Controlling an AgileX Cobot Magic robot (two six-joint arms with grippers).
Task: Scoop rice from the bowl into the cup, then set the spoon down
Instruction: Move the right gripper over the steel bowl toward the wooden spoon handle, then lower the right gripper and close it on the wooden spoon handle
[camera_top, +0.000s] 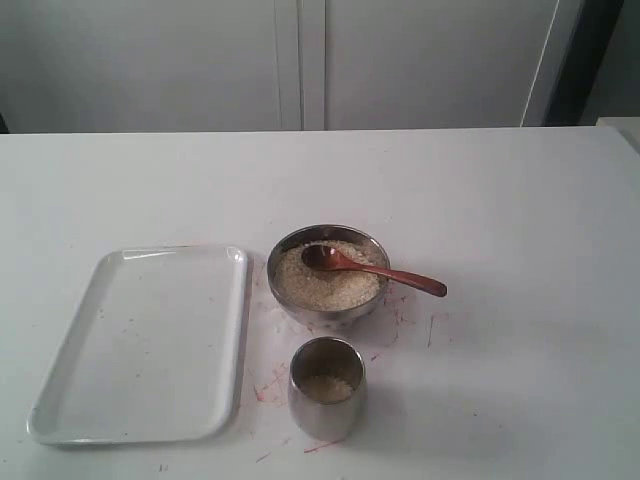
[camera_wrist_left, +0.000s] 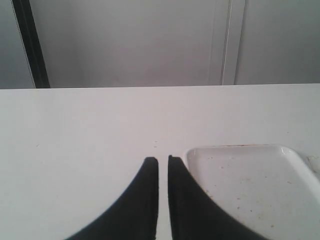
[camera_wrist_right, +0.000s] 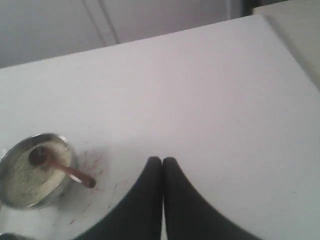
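The steel bowl (camera_top: 276, 262) sits mid-table, full of pale rice (camera_top: 325, 288). The dark wooden spoon (camera_top: 375, 268) rests in it, head on the rice and handle sticking out over the right rim. In front of the bowl stands the steel cup (camera_top: 326, 405) with a little rice (camera_top: 327, 387) at its bottom. The right wrist view shows the bowl (camera_wrist_right: 9, 156), its rice (camera_wrist_right: 25, 180) and the spoon (camera_wrist_right: 62, 169) off to one side of my right gripper (camera_wrist_right: 162, 160), which is shut, empty and well apart from them. My left gripper (camera_wrist_left: 163, 160) is shut down to a thin slit, holding nothing. Neither gripper appears in the exterior view.
A white rectangular tray (camera_top: 150, 340) lies left of the bowl and cup; its corner (camera_wrist_left: 250, 185) shows beside my left gripper's fingers. Reddish scuff marks (camera_top: 400, 320) dot the table around the bowl and cup. The table's right edge (camera_wrist_right: 287, 45) shows in the right wrist view.
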